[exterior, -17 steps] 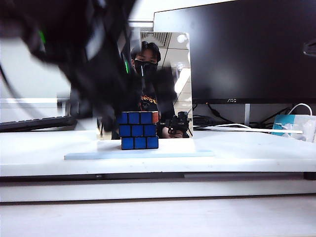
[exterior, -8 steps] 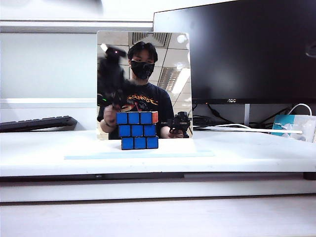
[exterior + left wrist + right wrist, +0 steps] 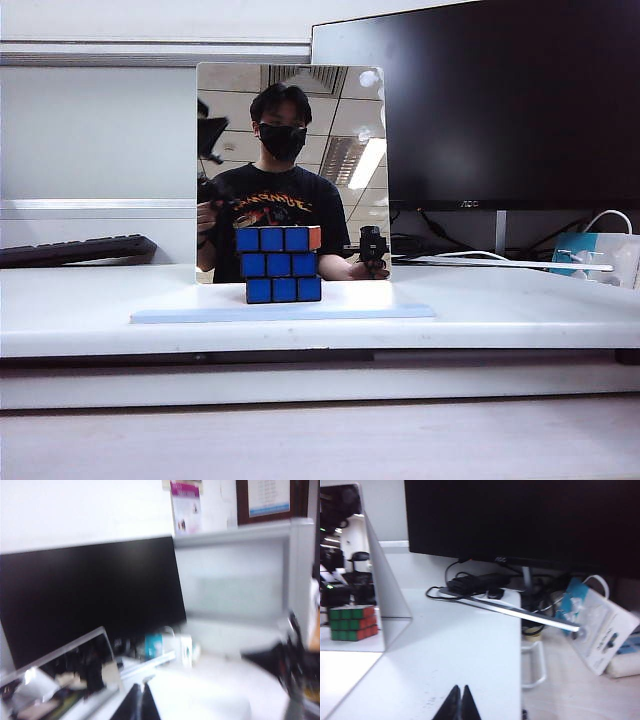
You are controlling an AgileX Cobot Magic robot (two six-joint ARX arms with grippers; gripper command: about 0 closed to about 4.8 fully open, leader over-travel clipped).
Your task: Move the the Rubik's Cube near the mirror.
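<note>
Black AOC monitor (image 3: 500, 110) fills the back of the desk, far ahead of both grippers. Mirror (image 3: 292, 170) stands upright on a pale flat base board (image 3: 200, 314), pane facing the exterior camera, so it shows a masked person and ceiling lights. From the right wrist view the mirror (image 3: 385, 580) is seen almost edge-on, ahead and off to one side of the right gripper (image 3: 459, 702). From the left wrist view, which is blurred, the mirror's (image 3: 60, 680) pane slants just beside the left gripper (image 3: 139, 702).

Rubik's Cube (image 3: 279, 264) sits on the board directly in front of the pane, blue face outward, red-orange face on the side; touching or a hair apart, can't tell. It is free of both grippers, nothing holding it. The right wrist view catches only its reflection.

Left gripper: fingertips pressed together, empty. Right gripper: same, tips meeting, empty, well clear of the cube.

Judgement: cube is already near the mirror, so the task looks done and the left arm is still moving away.

Keyboard (image 3: 75, 250) lies behind, off left.
</note>
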